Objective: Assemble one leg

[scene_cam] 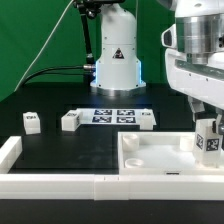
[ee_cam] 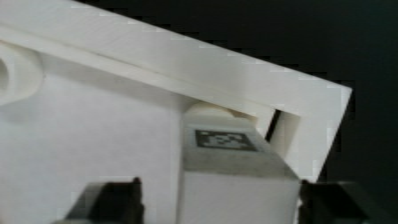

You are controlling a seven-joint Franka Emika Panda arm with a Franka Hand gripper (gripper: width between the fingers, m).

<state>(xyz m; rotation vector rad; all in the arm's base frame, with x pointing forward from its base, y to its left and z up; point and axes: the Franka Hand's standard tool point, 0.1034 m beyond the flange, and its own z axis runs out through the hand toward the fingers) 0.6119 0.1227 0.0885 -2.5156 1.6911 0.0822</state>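
Note:
My gripper [scene_cam: 206, 128] is at the exterior view's right, partly open around one white leg [scene_cam: 209, 140] with its marker tag facing out. The leg stands upright at the corner of the large white panel [scene_cam: 150, 160]. In the wrist view the leg [ee_cam: 228, 160] sits between my dark fingertips [ee_cam: 116, 200], its end against the panel's raised rim [ee_cam: 196, 55] at the corner. Whether the leg's end is in a hole is hidden. Three other legs [scene_cam: 31, 121], [scene_cam: 70, 120], [scene_cam: 147, 119] lie loose on the black table.
The marker board [scene_cam: 112, 114] lies at the table's middle back, in front of the robot base [scene_cam: 115, 60]. A white rail [scene_cam: 60, 185] runs along the front edge and turns up at the exterior view's left [scene_cam: 10, 150].

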